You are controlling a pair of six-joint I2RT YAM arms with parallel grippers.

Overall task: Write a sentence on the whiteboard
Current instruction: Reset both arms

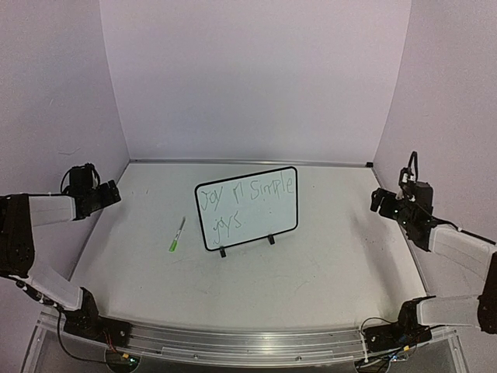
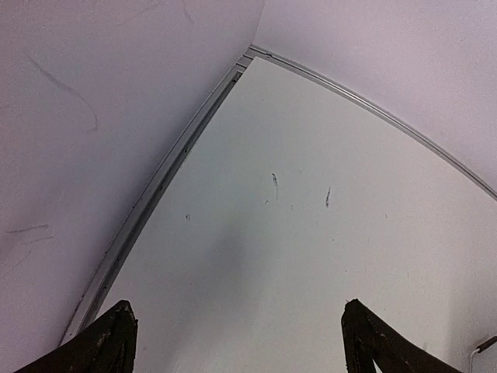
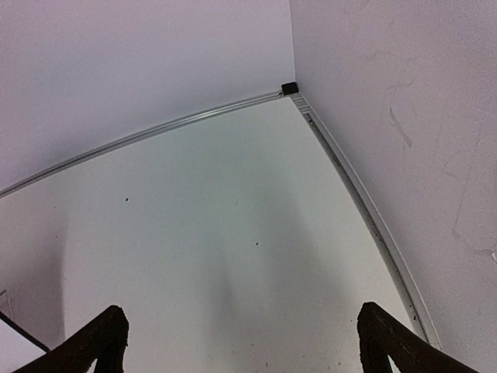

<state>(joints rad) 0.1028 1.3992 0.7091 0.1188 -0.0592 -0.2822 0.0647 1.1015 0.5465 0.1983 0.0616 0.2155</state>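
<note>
The whiteboard (image 1: 256, 221) stands tilted on two small black feet in the middle of the table. The sentence (image 1: 245, 200) runs across it in thin green handwriting, in two lines. The green marker (image 1: 177, 234) lies on the table to the left of the board. My left gripper (image 1: 115, 192) is open and empty at the far left, away from the marker; its fingers (image 2: 109, 342) show only bare table between them. My right gripper (image 1: 374, 200) is open and empty at the far right; its fingers (image 3: 97, 342) frame bare table near the back right corner.
Lilac walls close the table at the back and both sides, with a metal rail (image 1: 248, 162) along the back edge. The side rail shows in the left wrist view (image 2: 155, 194) and in the right wrist view (image 3: 365, 210). A corner of the whiteboard (image 3: 12, 346) shows at lower left.
</note>
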